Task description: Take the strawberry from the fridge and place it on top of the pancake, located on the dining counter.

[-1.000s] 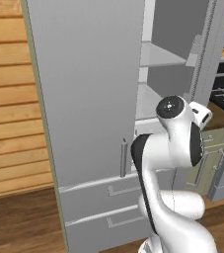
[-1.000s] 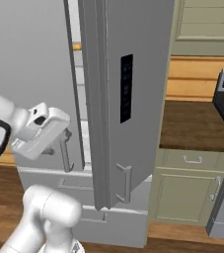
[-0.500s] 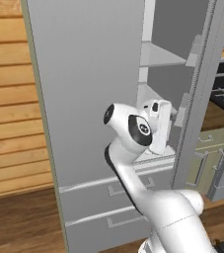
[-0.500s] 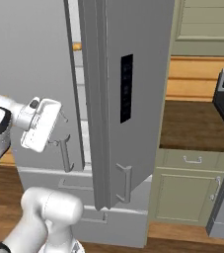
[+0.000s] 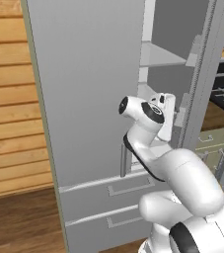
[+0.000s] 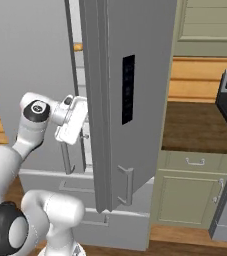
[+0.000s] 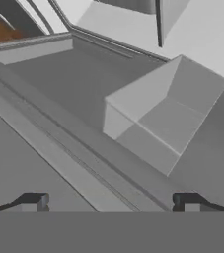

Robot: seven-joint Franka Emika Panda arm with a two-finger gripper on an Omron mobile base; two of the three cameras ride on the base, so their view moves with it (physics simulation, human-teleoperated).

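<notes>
Push right fridge door wider open | gripper (image 7: 111, 200) at the door gap, fingers spread, empty | strawberry not spotted — I move right against the inside of the door next and swing it further open.

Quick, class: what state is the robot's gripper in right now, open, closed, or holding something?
Gripper: open, fingertips wide apart, holding nothing, facing the inner side of the open right fridge door.

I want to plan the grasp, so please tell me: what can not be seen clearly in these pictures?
- Fridge shelves: mostly hidden in both base views by its doors and the arm.
- Strawberry: not made out anywhere.
- Gripper: fingertips wide apart in the hand view; fingers hidden behind the hand in both base views.
</notes>
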